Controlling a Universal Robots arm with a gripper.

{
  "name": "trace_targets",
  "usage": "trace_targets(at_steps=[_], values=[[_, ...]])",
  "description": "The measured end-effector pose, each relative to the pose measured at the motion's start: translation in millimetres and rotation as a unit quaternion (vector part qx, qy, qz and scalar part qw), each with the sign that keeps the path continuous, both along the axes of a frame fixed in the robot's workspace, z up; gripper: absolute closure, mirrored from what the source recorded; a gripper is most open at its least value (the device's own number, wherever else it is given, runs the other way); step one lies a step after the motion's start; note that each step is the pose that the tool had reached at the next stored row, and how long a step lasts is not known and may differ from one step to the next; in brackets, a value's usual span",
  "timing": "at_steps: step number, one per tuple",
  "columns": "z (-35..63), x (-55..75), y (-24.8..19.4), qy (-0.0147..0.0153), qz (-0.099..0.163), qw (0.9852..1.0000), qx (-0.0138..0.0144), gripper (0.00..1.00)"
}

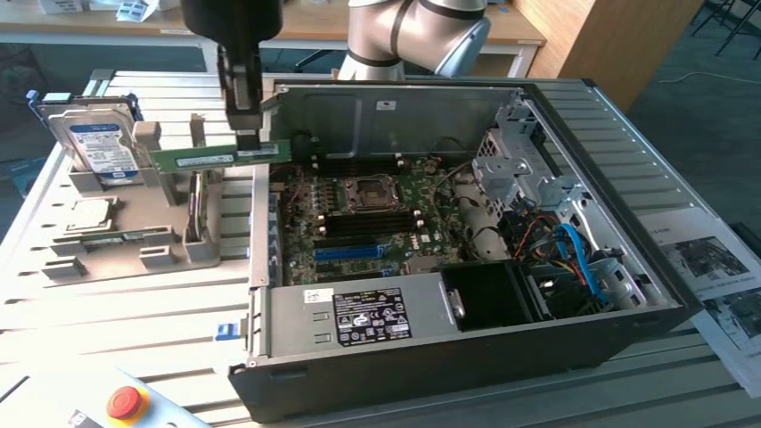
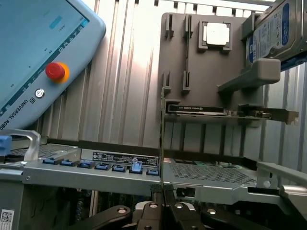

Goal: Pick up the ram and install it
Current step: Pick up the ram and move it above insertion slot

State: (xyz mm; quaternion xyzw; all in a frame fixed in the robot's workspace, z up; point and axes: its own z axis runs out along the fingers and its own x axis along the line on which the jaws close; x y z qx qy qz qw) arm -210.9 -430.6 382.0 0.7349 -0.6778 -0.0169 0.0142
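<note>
The ram (image 1: 191, 160) is held level in the air, pinched near one end by the gripper (image 1: 248, 147), whose fingers are nearly closed on the thin board. It hangs over the edge of the grey parts tray (image 1: 113, 259) nearest the open computer case (image 1: 500, 348), and its gripped end reaches the case's wall.

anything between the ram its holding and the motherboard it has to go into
Nothing visible covers the motherboard; the case lies open. The gripper holds the ram in the air by the case wall, so at most that wall's top edge lies between them.
</note>
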Motion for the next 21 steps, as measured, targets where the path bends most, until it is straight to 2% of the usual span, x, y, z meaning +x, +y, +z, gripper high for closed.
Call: trace_targets(at_steps=[21], values=[[0.0, 65.4, 0.0, 0.0, 0.001, 1.0, 0.0, 0.88]])
